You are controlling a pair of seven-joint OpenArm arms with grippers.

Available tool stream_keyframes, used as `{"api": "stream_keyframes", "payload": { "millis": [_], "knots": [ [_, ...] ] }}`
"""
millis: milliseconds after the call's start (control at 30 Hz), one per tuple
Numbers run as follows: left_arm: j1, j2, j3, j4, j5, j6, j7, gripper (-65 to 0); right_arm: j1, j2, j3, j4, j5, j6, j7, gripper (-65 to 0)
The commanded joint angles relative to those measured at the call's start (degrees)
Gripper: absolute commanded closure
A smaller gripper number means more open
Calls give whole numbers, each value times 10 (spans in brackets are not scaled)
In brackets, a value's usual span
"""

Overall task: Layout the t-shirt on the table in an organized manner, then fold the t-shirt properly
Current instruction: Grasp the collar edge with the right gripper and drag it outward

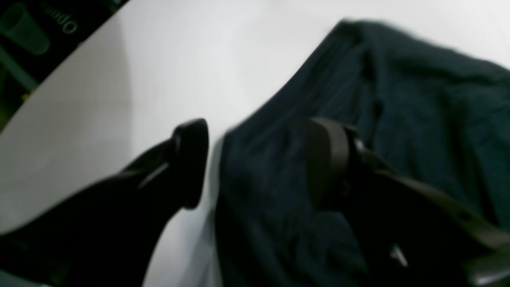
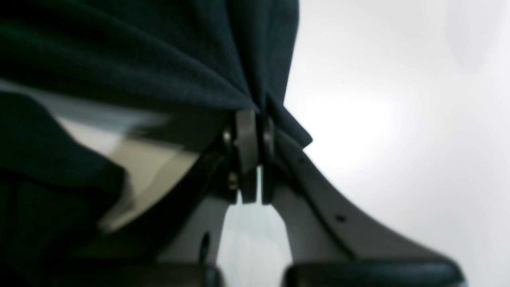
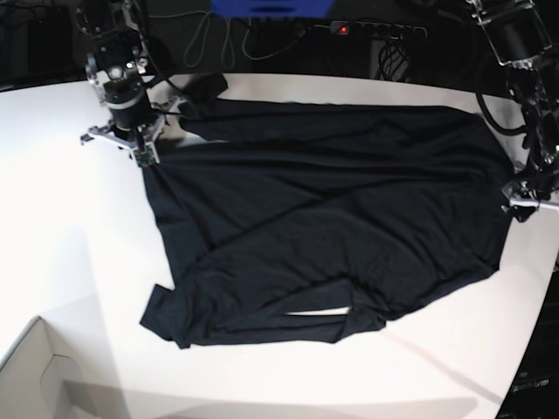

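Observation:
The black t-shirt lies spread and wrinkled across the white table, with one sleeve at the front left and another bunched at the back left. My right gripper is at the shirt's left back corner. In the right wrist view this gripper is shut on a pinch of the t-shirt, which gathers into folds at the tips. My left gripper hangs at the shirt's right edge. In the left wrist view it is open and straddles the cloth's edge, one finger over fabric, the other over bare table.
A pale cardboard box corner sits at the front left. Cables and a power strip run along the dark back edge. The table's curved rim falls away at the right, close to my left arm.

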Motion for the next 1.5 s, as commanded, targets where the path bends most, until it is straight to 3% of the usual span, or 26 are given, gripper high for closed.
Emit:
{"api": "stream_keyframes", "payload": {
  "millis": [0,300,567,900,1233,1467],
  "knots": [
    [-8,-13,-3,26,-2,-1,-16,-372,-3,5,6,16,-2,-2,11,0],
    [2,10,-5,117,-2,-1,-15,-374,-25,5,8,23,-2,-2,11,0],
    [8,5,-5,80,0,-1,-16,-374,-39,3,61,38,-2,-2,11,0],
    [8,-8,-5,48,2,-1,-19,-375,-49,-1,116,41,0,-1,10,-202],
    [-28,-26,-5,6,3,-1,-20,-375,-49,-113,217,115,0,-1,11,-281],
    [-101,-52,1,-69,4,-1,-20,-375,-84,-148,185,163,0,-1,16,-354]
  ]
}}
